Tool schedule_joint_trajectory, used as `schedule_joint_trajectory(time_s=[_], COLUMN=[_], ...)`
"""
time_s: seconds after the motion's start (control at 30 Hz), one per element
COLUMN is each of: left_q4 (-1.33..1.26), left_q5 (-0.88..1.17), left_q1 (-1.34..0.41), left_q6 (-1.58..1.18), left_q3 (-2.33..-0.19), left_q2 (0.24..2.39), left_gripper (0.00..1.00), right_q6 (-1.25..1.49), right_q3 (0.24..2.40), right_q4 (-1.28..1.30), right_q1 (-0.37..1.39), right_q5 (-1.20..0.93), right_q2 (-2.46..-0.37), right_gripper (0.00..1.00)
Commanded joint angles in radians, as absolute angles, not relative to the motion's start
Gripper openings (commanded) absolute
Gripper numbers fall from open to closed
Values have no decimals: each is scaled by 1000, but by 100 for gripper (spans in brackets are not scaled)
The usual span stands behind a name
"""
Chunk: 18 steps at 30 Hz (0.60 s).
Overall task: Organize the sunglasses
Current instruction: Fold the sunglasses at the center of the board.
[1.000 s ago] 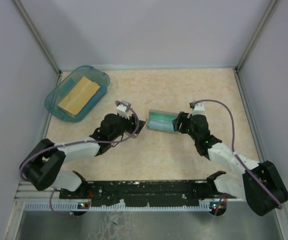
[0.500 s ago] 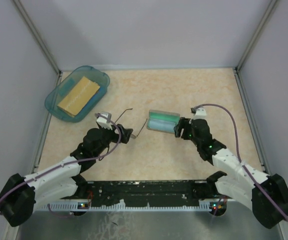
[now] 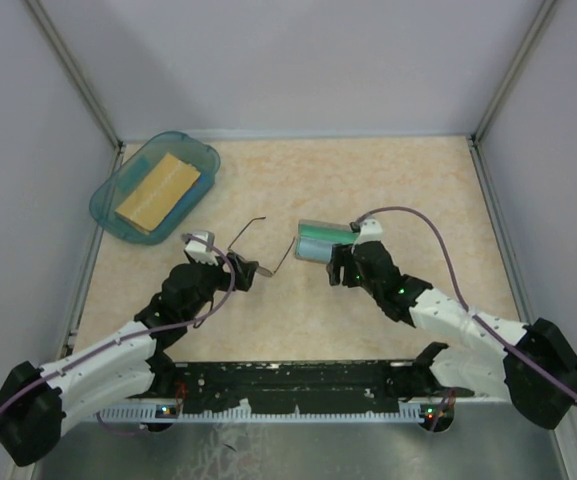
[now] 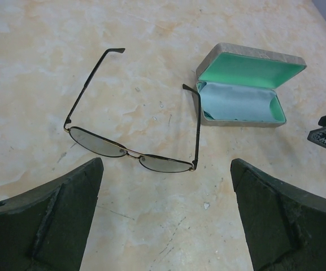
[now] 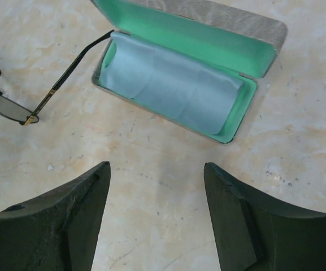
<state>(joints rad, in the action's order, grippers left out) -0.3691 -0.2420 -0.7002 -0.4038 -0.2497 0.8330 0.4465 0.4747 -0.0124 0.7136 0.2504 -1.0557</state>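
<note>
The sunglasses (image 3: 250, 229) lie on the table with both temple arms spread toward the back. In the left wrist view the sunglasses (image 4: 131, 153) lie just beyond my open, empty left gripper (image 4: 167, 169), not touching it. The grey case (image 4: 242, 93) stands open to their right, green-lined, with the light blue cloth (image 5: 168, 84) inside. One temple tip rests at the case's left end. My right gripper (image 5: 157, 169) is open and empty just in front of the case (image 5: 247, 34). In the top view the left gripper (image 3: 246, 270) and right gripper (image 3: 336, 270) flank the gap between the glasses and the case (image 3: 320, 243).
A blue-green tray (image 3: 103, 205) holding a tan block (image 3: 158, 190) sits at the back left corner. Grey walls close the table on three sides. The arm bases and a black rail (image 3: 288, 378) run along the near edge.
My left gripper has drawn back toward the near left, leaving the sunglasses on the table. My right gripper has moved left, from the case's right end to its front.
</note>
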Motion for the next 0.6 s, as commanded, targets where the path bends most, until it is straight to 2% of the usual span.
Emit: schedule_joint_trajectory(time_s=[0.0,0.23,0.57], left_q4=[-364,-346,-315], left_q5=[-270,-286,-319], left_q1=[-698,-698,-698], left_q6=[-410,-411,-416], left_q3=[-238,-241,-242], left_q2=[816,816,804], left_gripper=[100,100,100], right_q6=[438,431,413], right_q3=[572,651,705], right_q4=[-36,-44,-54], right_q1=[780,852,881], right_q5=[334,358,334], right_q2=[-1105,-1203,-1266], right_gripper=[68,67,61])
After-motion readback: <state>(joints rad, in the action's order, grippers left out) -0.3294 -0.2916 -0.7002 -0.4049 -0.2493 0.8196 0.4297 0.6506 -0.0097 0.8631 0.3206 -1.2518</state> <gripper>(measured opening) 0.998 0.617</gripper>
